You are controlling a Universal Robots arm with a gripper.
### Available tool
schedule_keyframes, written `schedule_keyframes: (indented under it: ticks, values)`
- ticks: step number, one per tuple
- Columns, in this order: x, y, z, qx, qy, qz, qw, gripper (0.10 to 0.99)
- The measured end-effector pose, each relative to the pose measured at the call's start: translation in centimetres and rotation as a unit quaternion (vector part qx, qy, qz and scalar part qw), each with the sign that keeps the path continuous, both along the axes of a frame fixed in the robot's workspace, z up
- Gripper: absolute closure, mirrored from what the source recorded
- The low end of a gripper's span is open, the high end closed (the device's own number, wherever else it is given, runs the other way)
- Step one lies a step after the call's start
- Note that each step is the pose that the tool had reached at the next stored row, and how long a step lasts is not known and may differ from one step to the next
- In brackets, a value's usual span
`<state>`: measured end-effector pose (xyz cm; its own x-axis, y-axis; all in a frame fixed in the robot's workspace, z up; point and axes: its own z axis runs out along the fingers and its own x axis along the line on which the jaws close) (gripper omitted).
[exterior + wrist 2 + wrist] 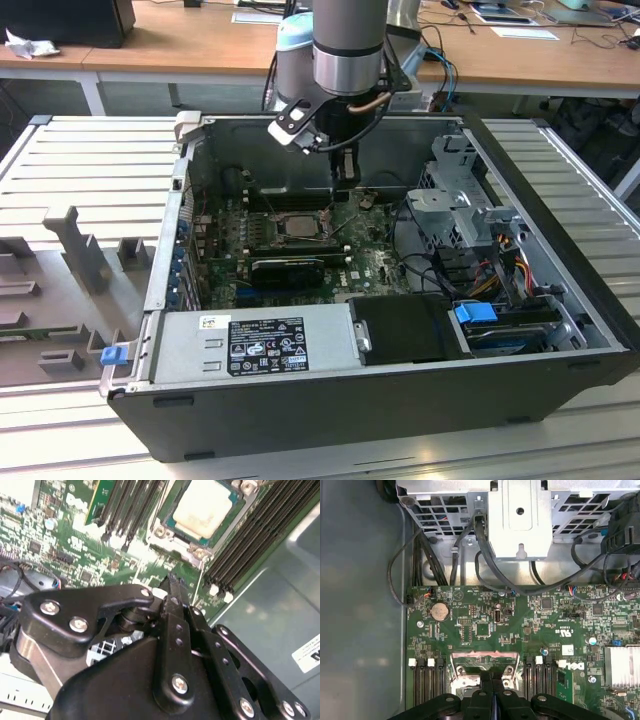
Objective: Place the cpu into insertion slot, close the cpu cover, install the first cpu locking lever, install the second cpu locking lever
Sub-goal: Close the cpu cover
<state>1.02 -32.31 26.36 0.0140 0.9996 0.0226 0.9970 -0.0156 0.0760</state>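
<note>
Black linked arms of the pincer (173, 580) sit closest in both wrist views. Its two fingers are pressed together down to the tips, and nothing shows between them. In the first wrist view the closed pincer (491, 676) points at the insertion slot (482, 666) on the green board (485, 625).

The cpu (205, 510) lies flat in that slot with its pale face up. The cpu cover (175, 539) seems to lie down around it as a silvery frame. Long black memory slots (250, 535) run on both sides. A thin metal rod (199, 587) passes just beside the fingertips; whether they touch it cannot be told.

In the exterior view the pincer (348, 178) hangs inside the open computer case (350, 410), just beside the cpu (298, 226) toward the exterior view's right. The case rests on a ribbed grey desk (90, 160), with a power supply (255, 345) along its near wall.
</note>
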Motion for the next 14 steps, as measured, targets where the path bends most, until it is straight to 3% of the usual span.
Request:
schedule_keyframes:
  ticks: [5, 14]
  values:
    - [1.05, 0.00, -0.01, 0.0001, 0.0000, 0.000, 1.0000, 0.980]
    - [2.00, 0.02, -0.01, 0.0001, -0.0001, 0.000, 1.0000, 0.980]
